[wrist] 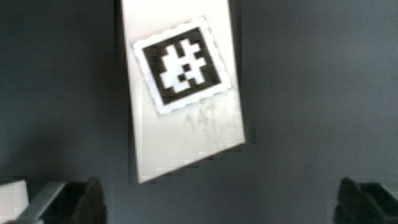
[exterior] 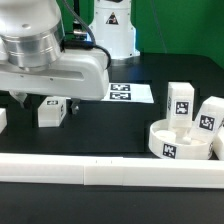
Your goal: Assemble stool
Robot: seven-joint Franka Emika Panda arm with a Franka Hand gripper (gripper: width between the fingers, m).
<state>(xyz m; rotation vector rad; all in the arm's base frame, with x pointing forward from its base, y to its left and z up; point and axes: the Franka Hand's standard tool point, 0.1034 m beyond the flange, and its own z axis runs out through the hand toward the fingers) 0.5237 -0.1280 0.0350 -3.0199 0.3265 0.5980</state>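
Note:
The round white seat (exterior: 178,143) lies at the exterior view's right, tags on its rim. One white leg stands upright and another leans at its far side; I cannot tell whether they sit in its sockets. A third leg (exterior: 52,113) lies on the black table at the left, under the arm's hand. My gripper (exterior: 48,98) hangs just above that leg, open and empty. In the wrist view my gripper (wrist: 222,202) has dark fingertips (wrist: 80,200) spread wide with a white leg in view between them.
The marker board (exterior: 125,92) lies behind the hand and a white leg fills the middle of the wrist view (wrist: 187,90). A long white rail (exterior: 110,172) runs along the front. A white stand (exterior: 112,25) is at the back. A white bit (wrist: 9,190) shows beside one finger.

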